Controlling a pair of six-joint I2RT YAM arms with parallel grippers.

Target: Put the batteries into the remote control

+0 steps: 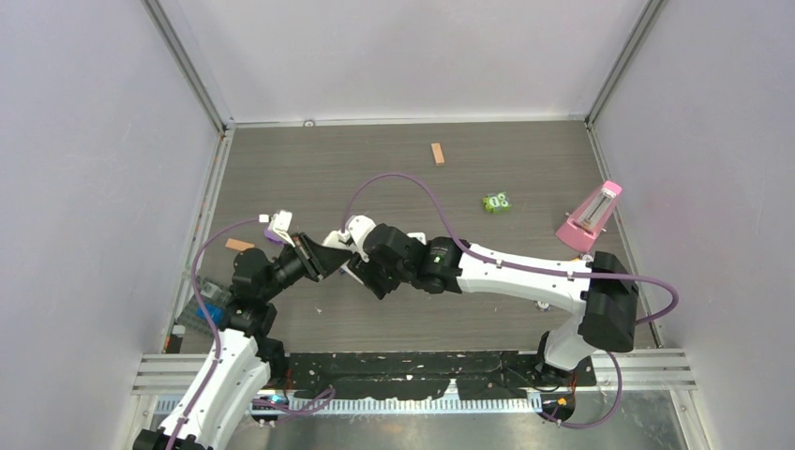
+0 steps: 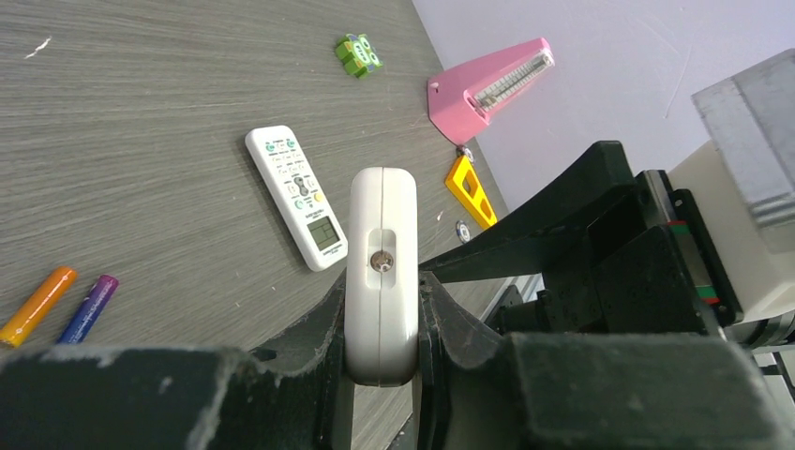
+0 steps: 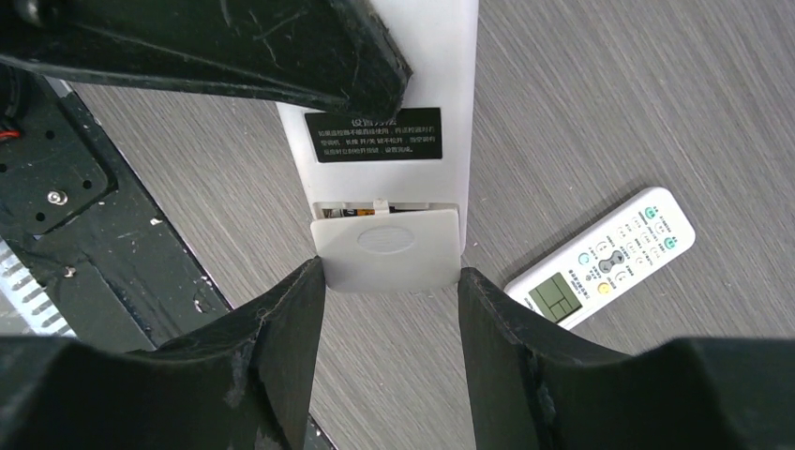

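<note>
Left end effector (image 2: 380,314) fills the near field of its wrist view, clamped on the front and back faces of the remote control (image 2: 382,234), which it holds off the worktop (image 2: 141,112). The batteries (image 2: 36,305) lie loose below, with a second remote (image 2: 295,195) further out. Right wrist view: right end effector (image 3: 389,272) pinches the part-slid battery cover (image 3: 386,246) by its side edges. Top view: both arms meet mid-worktop. The remote looks like light, stiff, slick plastic and the thin cover likely flexes, so grip the body clear of it.
</note>
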